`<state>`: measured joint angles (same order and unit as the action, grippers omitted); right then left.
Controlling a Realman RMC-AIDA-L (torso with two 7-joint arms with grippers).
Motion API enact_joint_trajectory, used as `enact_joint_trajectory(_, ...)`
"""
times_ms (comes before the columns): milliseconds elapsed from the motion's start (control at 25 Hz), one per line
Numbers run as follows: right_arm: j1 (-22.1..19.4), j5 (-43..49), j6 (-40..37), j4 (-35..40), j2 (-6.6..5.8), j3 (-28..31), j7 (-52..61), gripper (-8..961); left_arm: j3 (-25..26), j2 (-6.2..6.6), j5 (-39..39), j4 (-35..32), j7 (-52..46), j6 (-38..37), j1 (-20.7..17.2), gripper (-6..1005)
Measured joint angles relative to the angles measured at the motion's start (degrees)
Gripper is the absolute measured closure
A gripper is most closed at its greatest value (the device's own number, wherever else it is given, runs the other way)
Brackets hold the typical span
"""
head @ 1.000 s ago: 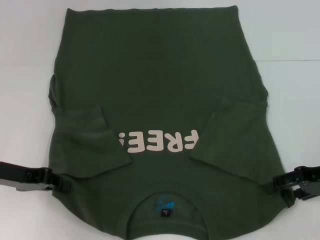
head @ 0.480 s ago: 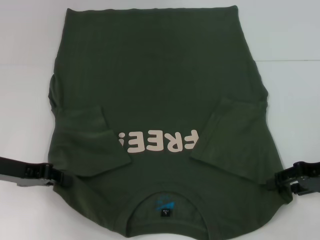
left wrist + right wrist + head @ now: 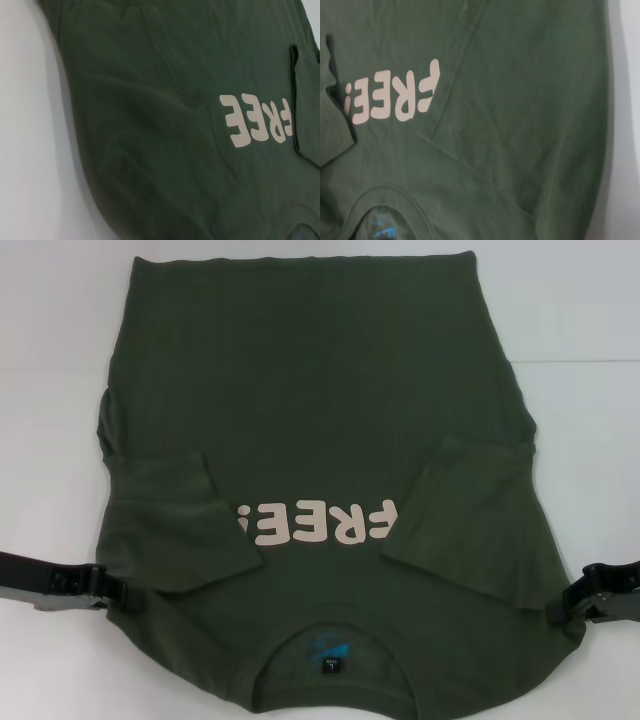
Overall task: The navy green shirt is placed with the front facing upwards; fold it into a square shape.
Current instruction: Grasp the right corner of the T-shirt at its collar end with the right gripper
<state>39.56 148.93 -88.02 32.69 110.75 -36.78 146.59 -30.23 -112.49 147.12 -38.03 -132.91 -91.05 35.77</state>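
Even, diffuse overhead light fills all three views, bright enough that the white table [image 3: 580, 300] washes out almost to blank at the upper corners of the head view. The navy green shirt [image 3: 320, 390] shows flat, matte colour with no glare, and only soft shading along its creases and folded sleeve edges. A faint, narrow shadow hugs the cloth's edge in the left wrist view. The pale lettering [image 3: 320, 523] reads crisply from the head, but looks slightly soft in both wrist views. No strong edge distortion shows.
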Motion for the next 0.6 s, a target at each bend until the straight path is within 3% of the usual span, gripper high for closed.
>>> enact_joint_trajectory(360, 0.2, 0.0, 0.3, 0.3, 0.28, -0.2, -0.7, 873, 0.0, 0.0, 0.0, 0.0, 0.1, 0.0, 0.0, 945)
enact_joint_trajectory(600, 0.3, -0.3, 0.0, 0.5, 0.33, -0.1, -2.0, 907, 0.0, 0.0, -0.1, 0.0, 0.3, 0.2, -0.2, 945)
